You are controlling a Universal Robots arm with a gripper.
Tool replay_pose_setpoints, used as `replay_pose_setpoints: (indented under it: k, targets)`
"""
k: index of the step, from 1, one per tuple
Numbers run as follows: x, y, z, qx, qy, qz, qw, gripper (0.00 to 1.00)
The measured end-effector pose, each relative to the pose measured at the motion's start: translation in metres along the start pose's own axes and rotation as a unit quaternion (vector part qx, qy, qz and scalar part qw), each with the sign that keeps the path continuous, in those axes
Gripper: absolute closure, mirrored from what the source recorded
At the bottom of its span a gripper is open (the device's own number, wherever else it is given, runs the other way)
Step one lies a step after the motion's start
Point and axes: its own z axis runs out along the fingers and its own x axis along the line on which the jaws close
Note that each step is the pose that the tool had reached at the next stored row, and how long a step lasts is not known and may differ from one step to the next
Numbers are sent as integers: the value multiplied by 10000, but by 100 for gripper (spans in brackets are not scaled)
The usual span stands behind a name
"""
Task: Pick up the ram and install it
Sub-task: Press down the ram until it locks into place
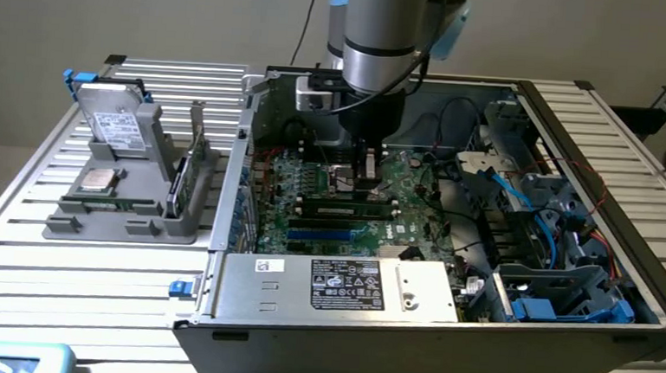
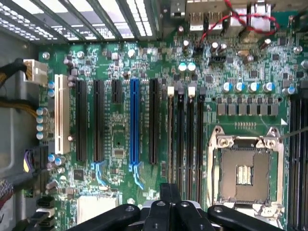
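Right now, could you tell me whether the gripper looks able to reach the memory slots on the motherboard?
Probably yes: the gripper hangs inside the open case just above the memory slots, beside the empty processor socket, and no cable crosses them.

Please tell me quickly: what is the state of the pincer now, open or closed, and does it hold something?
Pincer: closed, low over the motherboard inside the computer case; it holds nothing.

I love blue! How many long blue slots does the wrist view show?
1: the blue slot, between a short black slot and a long black one. More may hide outside this view.
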Motion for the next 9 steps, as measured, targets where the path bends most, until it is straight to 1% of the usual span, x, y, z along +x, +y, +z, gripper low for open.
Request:
replay_pose_setpoints:
  k: [3,5,9]
  targets:
    - [2,125,-2,-1,-4,0,10000,89]
    - [1,190,4,0,-6,1,10000,89]
    - [-1,245,24,-4,-6,6,10000,89]
